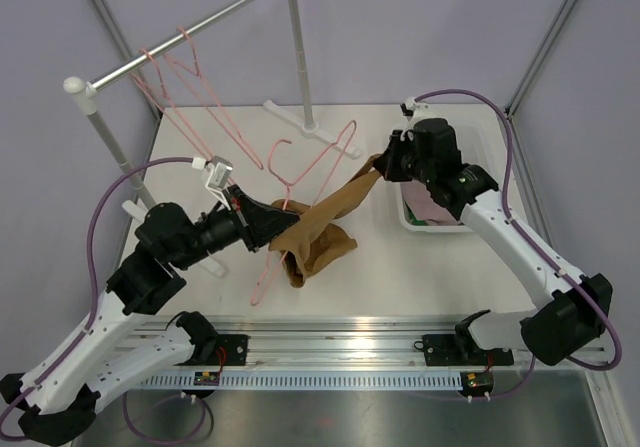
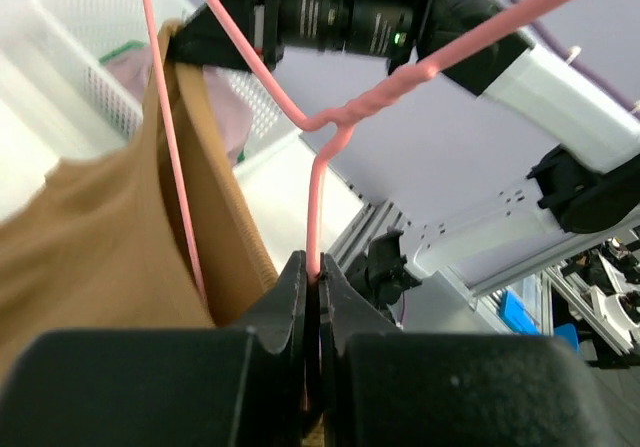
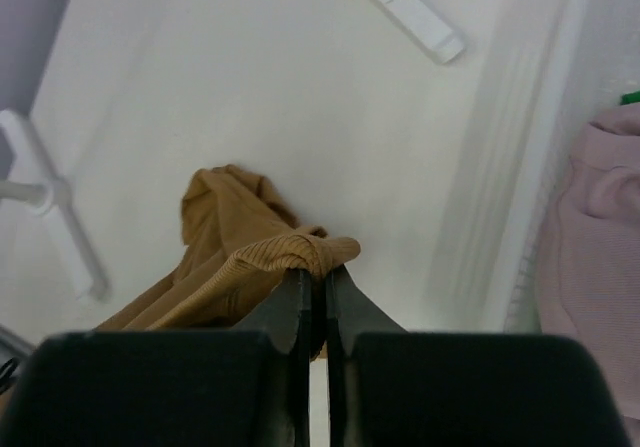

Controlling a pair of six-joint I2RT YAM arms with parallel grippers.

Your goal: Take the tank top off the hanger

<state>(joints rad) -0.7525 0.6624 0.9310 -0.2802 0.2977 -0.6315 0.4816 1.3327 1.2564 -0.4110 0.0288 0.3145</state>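
A tan ribbed tank top (image 1: 318, 239) hangs in the air above the white table, still threaded on a pink wire hanger (image 1: 318, 159). My left gripper (image 1: 272, 221) is shut on the hanger's wire, which in the left wrist view rises from between the closed fingertips (image 2: 314, 275) to the hanger's twisted neck (image 2: 350, 117). My right gripper (image 1: 383, 167) is shut on one strap and holds it stretched up and to the right. In the right wrist view the ribbed strap (image 3: 300, 251) folds over the closed gripper (image 3: 324, 275), with the rest of the tank top (image 3: 222, 215) below.
A white basket (image 1: 412, 219) holding pink clothing stands under the right arm, also seen as the basket (image 3: 530, 197) in the right wrist view. A clothes rack (image 1: 190, 27) with more pink hangers (image 1: 190, 82) crosses the back left; its foot (image 1: 300, 122) rests on the table.
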